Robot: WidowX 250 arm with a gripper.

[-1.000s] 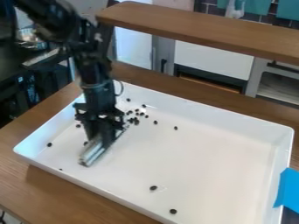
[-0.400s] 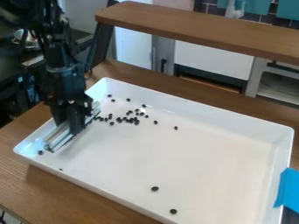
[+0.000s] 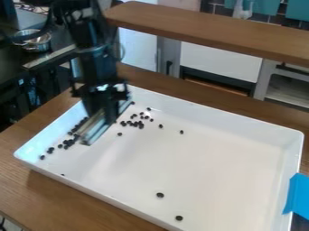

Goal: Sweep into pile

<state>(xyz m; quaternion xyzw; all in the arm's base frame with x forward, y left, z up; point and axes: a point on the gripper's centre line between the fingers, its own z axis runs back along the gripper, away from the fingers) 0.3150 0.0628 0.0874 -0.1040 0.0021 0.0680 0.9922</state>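
The black gripper [image 3: 104, 118] hangs over the left part of the white tray [image 3: 211, 167], its fingers shut on a pale, long-edged sweeping tool [image 3: 93, 131] slanting from lower left to upper right. Left of the tool, small dark pieces [image 3: 68, 143] lie in a slanted line along the tray's left side. A loose cluster [image 3: 136, 124] sits to the right of the gripper. Single pieces lie farther off, such as one dark piece [image 3: 160, 195] and another [image 3: 179, 218] near the front wall. The arm and tool may hide other pieces.
A raised wooden shelf [image 3: 211, 31] crosses behind the tray. Blue tape [image 3: 297, 196] is on the tray's right wall. A metal bowl [image 3: 35, 41] stands at the upper left, beyond the wooden table [image 3: 78, 194].
From the tray's left side, the gripper and tool have moved right and a little toward the back. A line of dark pieces now shows along the left side.
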